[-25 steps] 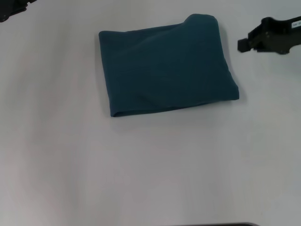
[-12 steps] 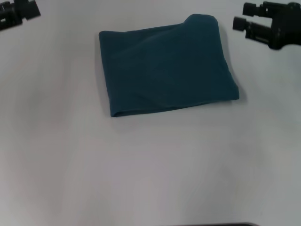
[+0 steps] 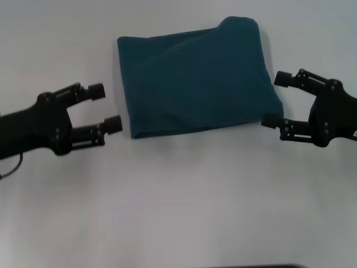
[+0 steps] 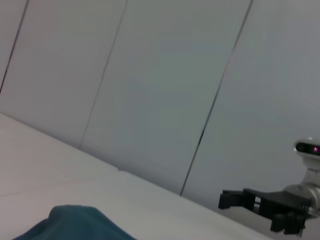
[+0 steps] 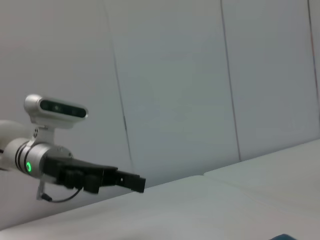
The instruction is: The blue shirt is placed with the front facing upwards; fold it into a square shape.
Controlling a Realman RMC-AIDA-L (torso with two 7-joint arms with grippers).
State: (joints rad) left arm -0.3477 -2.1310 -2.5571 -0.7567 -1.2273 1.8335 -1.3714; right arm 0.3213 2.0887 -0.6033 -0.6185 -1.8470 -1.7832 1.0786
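On the white tabletop (image 3: 184,201), toward its far side, the blue shirt (image 3: 195,84) lies folded into a roughly rectangular packet, plain side up, with no lettering showing. Its far right corner bulges up in a rounded hump, and its near edge runs slightly slanted, ending in a soft rounded fold at the near right corner. Faint creases cross the top layer.

Left of the packet, the left claw (image 3: 106,107) hovers just beside the shirt's left edge, its two black fingers spread wide and pointing toward the cloth without touching it. Right of the packet, the right claw (image 3: 273,99) faces inward the same way, fingers also spread wide, the nearer fingertip just at the shirt's near right corner.

Bare white surface stretches wide between the shirt's near edge and the viewer, and more lies behind each arm. From the wrist views, pale wall panels (image 4: 150,90) with thin dark seams stand behind the tabletop.
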